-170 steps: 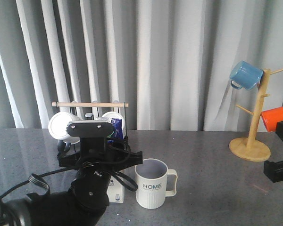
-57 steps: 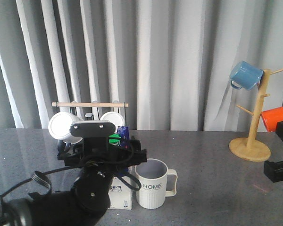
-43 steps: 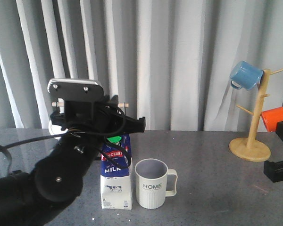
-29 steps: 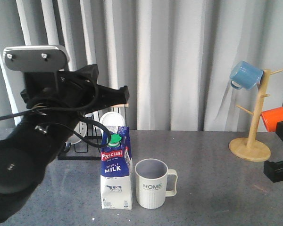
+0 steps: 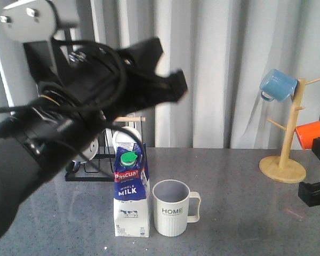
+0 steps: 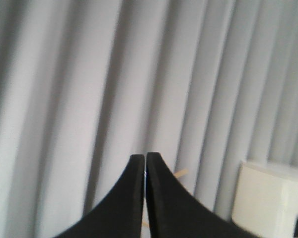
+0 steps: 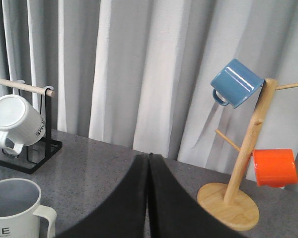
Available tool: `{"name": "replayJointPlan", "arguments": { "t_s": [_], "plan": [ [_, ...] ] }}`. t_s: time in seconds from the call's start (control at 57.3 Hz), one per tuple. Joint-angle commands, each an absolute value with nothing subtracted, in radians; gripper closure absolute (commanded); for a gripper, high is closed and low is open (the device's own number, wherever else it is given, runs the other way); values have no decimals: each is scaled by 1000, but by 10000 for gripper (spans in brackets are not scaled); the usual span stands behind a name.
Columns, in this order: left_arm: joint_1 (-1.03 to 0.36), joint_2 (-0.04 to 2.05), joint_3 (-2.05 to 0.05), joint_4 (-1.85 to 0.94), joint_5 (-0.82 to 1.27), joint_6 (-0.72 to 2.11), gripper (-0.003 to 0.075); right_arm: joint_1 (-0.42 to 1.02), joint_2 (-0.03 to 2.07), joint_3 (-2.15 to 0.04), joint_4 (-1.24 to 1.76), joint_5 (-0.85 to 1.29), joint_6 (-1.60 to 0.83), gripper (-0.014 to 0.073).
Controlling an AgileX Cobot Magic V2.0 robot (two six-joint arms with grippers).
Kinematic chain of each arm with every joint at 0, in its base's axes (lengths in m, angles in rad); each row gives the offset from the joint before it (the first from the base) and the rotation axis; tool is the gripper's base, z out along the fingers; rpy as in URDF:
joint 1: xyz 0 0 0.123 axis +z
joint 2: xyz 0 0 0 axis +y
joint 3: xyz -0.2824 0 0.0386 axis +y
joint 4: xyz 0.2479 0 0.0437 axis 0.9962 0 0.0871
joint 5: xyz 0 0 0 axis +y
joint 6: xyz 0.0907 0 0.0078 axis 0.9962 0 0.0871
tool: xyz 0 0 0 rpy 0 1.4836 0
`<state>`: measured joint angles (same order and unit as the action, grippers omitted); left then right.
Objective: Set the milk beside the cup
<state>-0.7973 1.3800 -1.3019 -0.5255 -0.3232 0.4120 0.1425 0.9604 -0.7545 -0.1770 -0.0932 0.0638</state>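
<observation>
- The tall blue-and-white gable-top milk carton (image 5: 131, 194) with a green round cap stands upright on the grey speckled table (image 5: 229, 176). Nothing grips it.
- The cream-white ribbed mug marked "HOME" (image 5: 174, 208) stands just beside the carton, on the robot's right of it, handle pointing away from the carton. The two look close to touching; contact cannot be confirmed. In my judgement the placement is done.
- The left gripper (image 6: 143, 159) is raised high above the table, facing the curtain; its black fingers are pressed together on nothing. The height suits a clear retreat from the carton.
- The right gripper (image 7: 149, 157) is likewise clenched and empty, and sits at the table's right edge, well apart from both items.
- A wooden mug tree (image 5: 287, 146) carrying a blue mug (image 5: 278, 85) and an orange mug (image 5: 311, 133) stands well apart, to the right.
</observation>
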Motion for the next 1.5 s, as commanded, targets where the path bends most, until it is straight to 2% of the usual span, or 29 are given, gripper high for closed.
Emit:
{"name": "replayJointPlan", "arguments": {
  "t_s": [0.0,0.175,0.384,0.506,0.611,0.733,0.89,1.065,1.327,1.484],
  "plan": [
    [-799,1342,-1279,-362,-199,394,726,135,950,-779,-185,-162,61,602],
    [-738,1221,-1007,-168,-155,288,726,135,950,-779,-185,-162,61,602],
    [-562,931,-525,-119,-393,81,726,135,950,-779,-185,-163,61,602],
    [-480,703,-257,-118,-598,99,726,135,950,-779,-185,-163,61,602],
    [-398,494,-120,-95,-589,92,726,135,950,-779,-185,-163,61,602],
    [-297,307,-95,15,-335,0,726,135,950,-779,-185,-163,61,602],
    [-195,220,-90,47,-107,-98,726,135,950,-779,-185,-163,61,602],
    [-144,170,8,71,-185,-86,726,135,950,-779,-185,-163,61,602],
    [-45,-35,4,70,58,-91,726,135,950,-779,-185,-163,61,602],
    [-39,-26,4,90,77,-89,726,135,950,-779,-185,-161,61,602]
  ]
}}
